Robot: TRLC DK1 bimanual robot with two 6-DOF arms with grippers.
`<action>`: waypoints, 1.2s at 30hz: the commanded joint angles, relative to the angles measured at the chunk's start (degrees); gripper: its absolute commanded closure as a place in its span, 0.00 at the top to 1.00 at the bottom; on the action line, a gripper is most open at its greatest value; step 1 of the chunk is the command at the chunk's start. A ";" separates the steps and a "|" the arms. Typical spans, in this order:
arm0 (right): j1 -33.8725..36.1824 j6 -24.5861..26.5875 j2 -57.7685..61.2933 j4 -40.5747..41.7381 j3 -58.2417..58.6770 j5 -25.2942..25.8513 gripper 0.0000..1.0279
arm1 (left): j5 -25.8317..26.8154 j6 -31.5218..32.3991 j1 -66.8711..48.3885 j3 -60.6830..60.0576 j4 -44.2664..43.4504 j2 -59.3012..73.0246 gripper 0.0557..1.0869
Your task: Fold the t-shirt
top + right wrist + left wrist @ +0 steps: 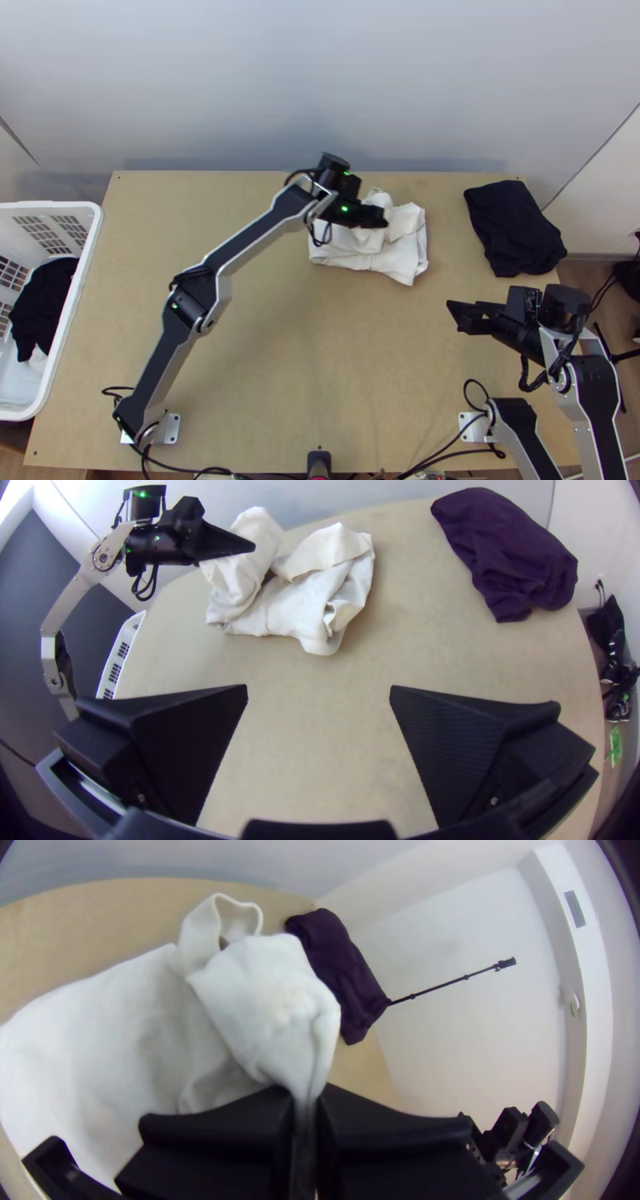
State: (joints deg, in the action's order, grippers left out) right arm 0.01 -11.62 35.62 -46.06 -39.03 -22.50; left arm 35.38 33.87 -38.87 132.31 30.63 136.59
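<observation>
Top view: shirt (404, 260), white, bunched, one o'clock on table (320, 368). Left gripper (305, 1099), closed on a gathered part, presumably to draw out a fold. Right gripper (319, 697), three o'clock, spread wide, likely kept clear for working room. Dark cloth (516, 228), two o'clock, apparently set aside.

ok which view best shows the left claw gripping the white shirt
Left wrist view: the left claw pinches the white shirt close up. The top view shows the claw covering part of it; the right wrist view shows both farther off.
</observation>
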 commanded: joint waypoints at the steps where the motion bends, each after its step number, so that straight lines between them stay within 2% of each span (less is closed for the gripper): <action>1: 0.87 -0.16 0.16 0.10 0.27 -0.09 0.96 | -1.80 4.19 -3.23 0.58 -9.45 3.33 0.04; 5: 1.48 -0.25 0.16 0.18 0.27 -0.26 0.96 | -4.35 6.12 -4.90 0.58 -16.83 5.61 0.04; 6: 1.57 -0.34 0.16 0.27 0.35 -0.35 0.96 | -5.40 6.12 -5.51 0.58 -17.98 6.14 0.08; 7: 1.66 -0.42 0.24 0.36 0.44 -0.44 0.96 | -7.60 6.12 -6.30 0.76 -18.59 6.84 0.30; 9: 1.66 -0.60 0.42 0.71 0.62 -0.61 0.96 | -9.27 6.12 -7.53 1.19 -18.59 7.37 0.98; 13: 1.75 -0.69 0.68 1.24 1.06 -0.97 0.96 | -10.41 11.31 -7.89 1.63 -19.65 5.88 0.96; 17: 1.75 -1.30 0.86 3.52 2.02 -1.49 0.96 | -10.41 13.68 -7.53 1.63 -20.00 2.80 0.96; 22: 1.75 -1.74 1.21 4.40 2.38 -2.20 0.96 | -10.06 22.82 -5.42 1.63 -24.39 0.60 0.96; 25: 1.57 -1.74 1.21 4.58 2.46 -2.28 0.96 | -7.78 27.13 -5.51 1.55 -26.85 0.07 0.96; 27: 1.57 -1.83 1.21 4.58 2.55 -2.28 0.96 | -4.17 29.77 -6.30 1.55 -28.79 0.43 0.96; 29: 1.66 -1.83 1.21 4.67 2.46 -2.37 0.96 | -2.94 28.80 -7.36 1.55 -28.96 1.13 0.96; 36: 0.87 -2.01 1.21 4.84 2.64 -2.37 0.96 | 0.04 17.90 -6.30 0.67 -21.93 2.98 0.96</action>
State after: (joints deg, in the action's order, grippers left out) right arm 1.48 -13.47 36.80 -41.56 -36.51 -24.86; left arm 32.03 57.82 -45.69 133.45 4.58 138.23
